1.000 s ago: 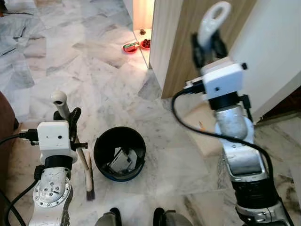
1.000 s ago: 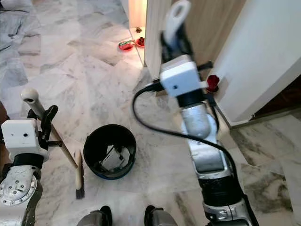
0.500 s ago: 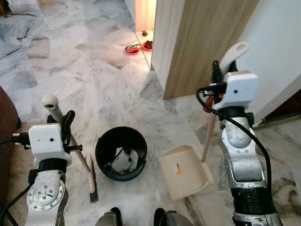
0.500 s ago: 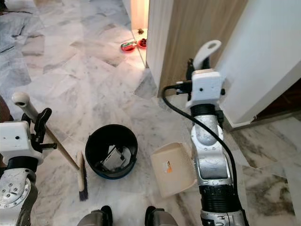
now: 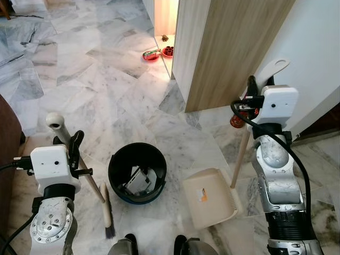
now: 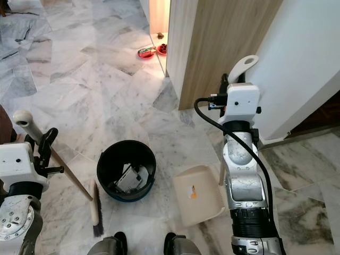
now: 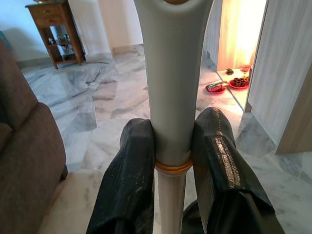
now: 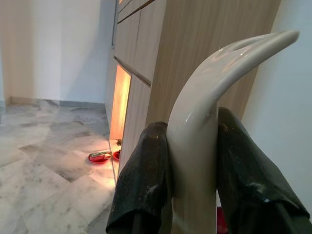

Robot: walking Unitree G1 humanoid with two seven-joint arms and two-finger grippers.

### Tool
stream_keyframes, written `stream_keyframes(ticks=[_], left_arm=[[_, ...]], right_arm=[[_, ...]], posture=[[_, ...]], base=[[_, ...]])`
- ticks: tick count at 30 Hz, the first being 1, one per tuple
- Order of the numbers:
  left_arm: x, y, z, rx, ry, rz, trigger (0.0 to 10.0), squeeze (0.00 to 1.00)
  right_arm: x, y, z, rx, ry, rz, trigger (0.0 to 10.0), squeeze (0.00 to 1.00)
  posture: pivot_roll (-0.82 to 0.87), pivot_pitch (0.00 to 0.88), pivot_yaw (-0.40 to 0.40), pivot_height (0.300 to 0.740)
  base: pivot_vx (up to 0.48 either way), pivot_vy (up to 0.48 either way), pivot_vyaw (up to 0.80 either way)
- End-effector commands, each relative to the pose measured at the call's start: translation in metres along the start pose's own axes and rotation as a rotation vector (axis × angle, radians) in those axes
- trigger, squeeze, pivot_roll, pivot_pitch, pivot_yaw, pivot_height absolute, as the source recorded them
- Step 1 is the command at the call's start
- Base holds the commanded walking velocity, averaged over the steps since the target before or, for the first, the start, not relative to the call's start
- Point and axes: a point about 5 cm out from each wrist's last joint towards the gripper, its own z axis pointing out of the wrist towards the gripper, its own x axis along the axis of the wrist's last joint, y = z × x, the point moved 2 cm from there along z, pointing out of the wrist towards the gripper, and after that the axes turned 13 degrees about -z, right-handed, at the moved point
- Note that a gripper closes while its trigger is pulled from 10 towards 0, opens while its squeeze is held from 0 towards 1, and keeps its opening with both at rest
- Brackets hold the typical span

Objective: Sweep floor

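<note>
The right gripper (image 8: pixel 192 161) clamps the dustpan's curved handle (image 6: pixel 241 66), its beige dustpan (image 5: pixel 210 197) resting on the marble floor (image 5: pixel 106 79) at about 5 o'clock, just beside the black bin (image 5: pixel 137 172). The left gripper (image 7: pixel 170 161) pinches the broom (image 5: pixel 79 170) near its grip, bristles on the floor at 7 o'clock beside the bin. Inside the bin lies some crumpled pale rubbish (image 5: pixel 137 183).
</note>
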Motion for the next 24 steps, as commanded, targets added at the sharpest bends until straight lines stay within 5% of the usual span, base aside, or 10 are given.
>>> stream_keyframes(ticks=[1, 24], left_arm=[[0.0032, 0.0016, -0.0022, -0.009, 0.015, 0.004, 10.0, 0.0], [0.0037, 0.0053, -0.0009, -0.03, 0.021, 0.005, 10.0, 0.0]], right_arm=[[0.0019, 0.0048, -0.0007, -0.028, 0.018, 0.011, 10.0, 0.0], [0.006, 0.0, -0.0009, -0.01, 0.033, 0.053, 10.0, 0.0]], posture=[[0.01, 0.227, -0.055, 0.74], [-0.01, 0.202, -0.058, 0.74]], base=[[0.0, 0.0, 0.0], [0.0, 0.0, 0.0]])
